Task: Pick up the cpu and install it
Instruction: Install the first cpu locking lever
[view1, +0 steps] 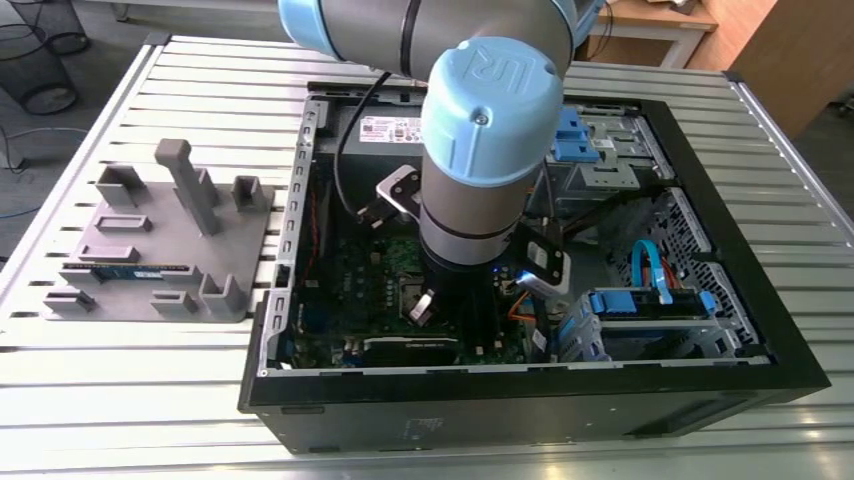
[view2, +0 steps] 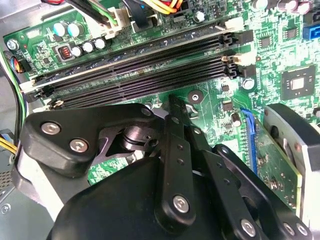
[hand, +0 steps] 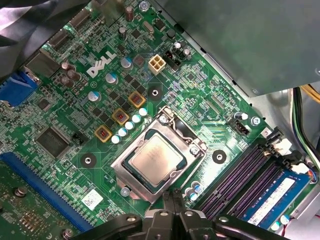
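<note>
The cpu (hand: 155, 159) lies flat in its socket on the motherboard (hand: 210, 107), inside the open computer case (view1: 534, 410) on the counter (view1: 134, 400). The metal socket frame (hand: 194, 149) borders all 4 of its edges. In the first wrist view the hand (hand: 172, 196) hangs over the frame's edge with its 2 fingers pressed together and nothing visible between them; the cpu lies just ahead of the fingertips, near but apart, with the memory slots (hand: 240, 175) off to one side.
</note>
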